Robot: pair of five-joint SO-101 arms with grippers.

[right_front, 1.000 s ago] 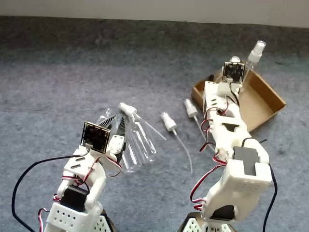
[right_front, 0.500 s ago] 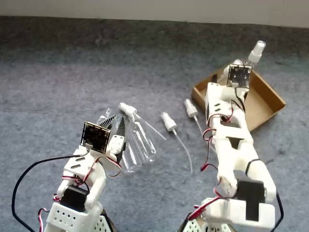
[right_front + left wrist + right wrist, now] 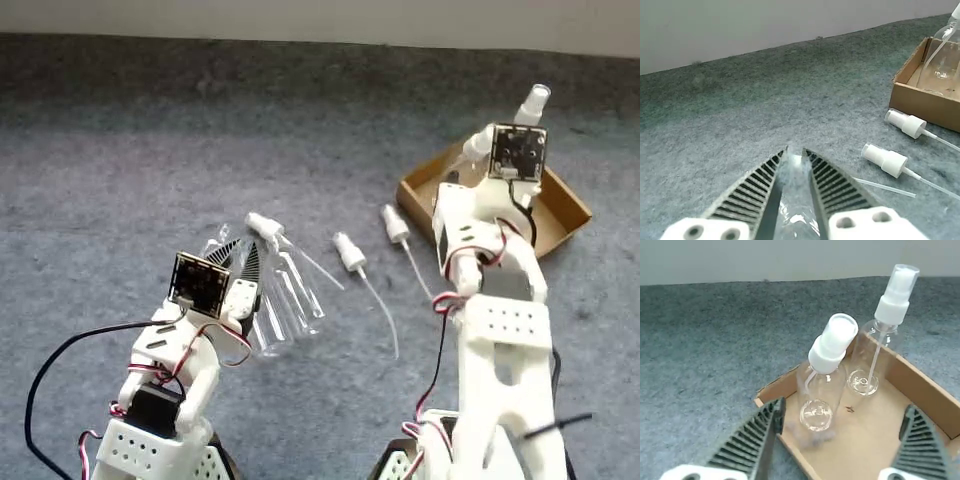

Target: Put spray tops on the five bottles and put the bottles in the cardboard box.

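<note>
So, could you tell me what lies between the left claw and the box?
Two loose spray tops lie there in the high view; a third top sits beside the claw.

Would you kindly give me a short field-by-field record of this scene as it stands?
container: cardboard box
contents: near capped bottle, far capped bottle, both upright
right arm: right end effector open, over the box
left arm: left end effector shut above a clear bottle lying on the table
loose: two spray tops between the arms, a third by the left end effector's tips
</note>
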